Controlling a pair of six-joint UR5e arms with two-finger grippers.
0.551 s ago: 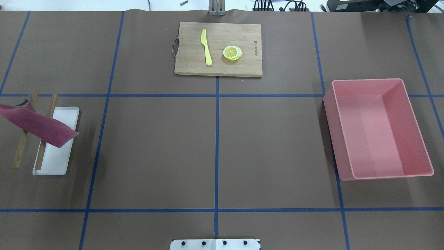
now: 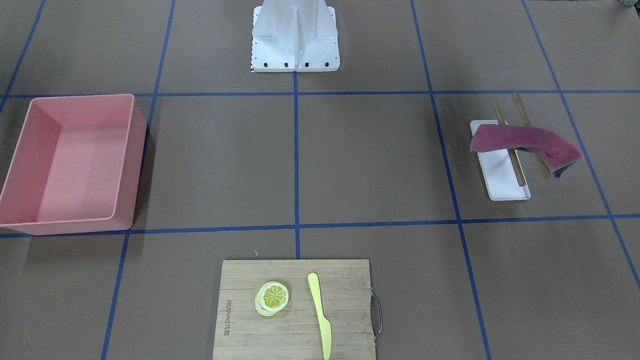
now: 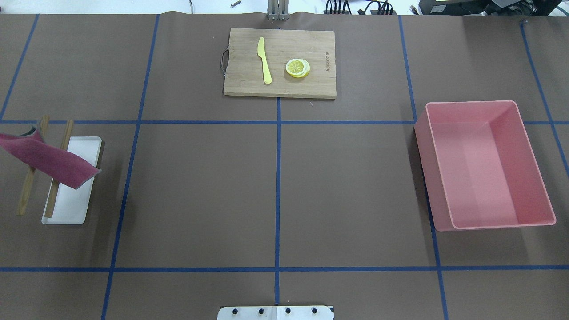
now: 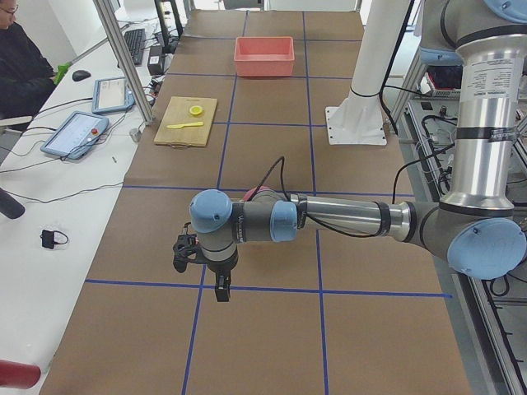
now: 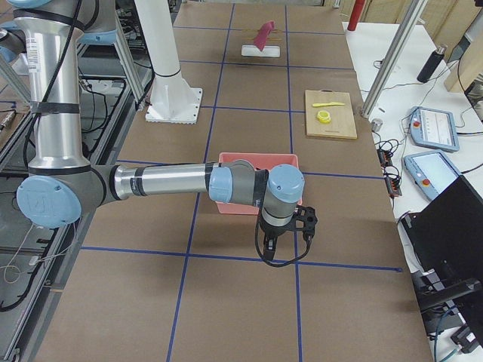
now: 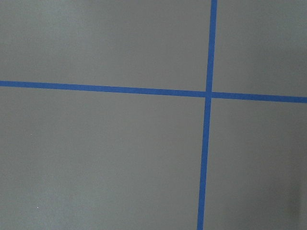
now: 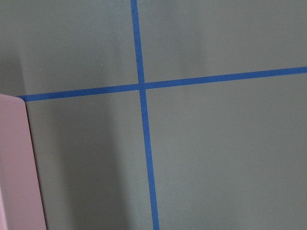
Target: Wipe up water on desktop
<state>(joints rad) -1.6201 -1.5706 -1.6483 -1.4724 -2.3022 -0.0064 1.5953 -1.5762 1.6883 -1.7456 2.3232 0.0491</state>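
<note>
The brown desktop (image 3: 200, 191) with blue tape lines shows no water that I can make out. A maroon cloth (image 3: 44, 160) hangs over two wooden sticks (image 3: 57, 178) above a white tray (image 3: 75, 200) at the left side; it also shows in the front-facing view (image 2: 525, 140). Neither arm shows in the overhead or front-facing views. My left gripper (image 4: 222, 286) shows only in the exterior left view, pointing down over the desktop. My right gripper (image 5: 269, 245) shows only in the exterior right view, beside the pink bin. I cannot tell whether either is open or shut.
A pink bin (image 3: 484, 164) stands at the right. A bamboo cutting board (image 3: 280, 84) at the far middle bears a yellow knife (image 3: 264, 60) and lemon slices (image 3: 298, 67). The robot's base plate (image 3: 275, 312) is at the near edge.
</note>
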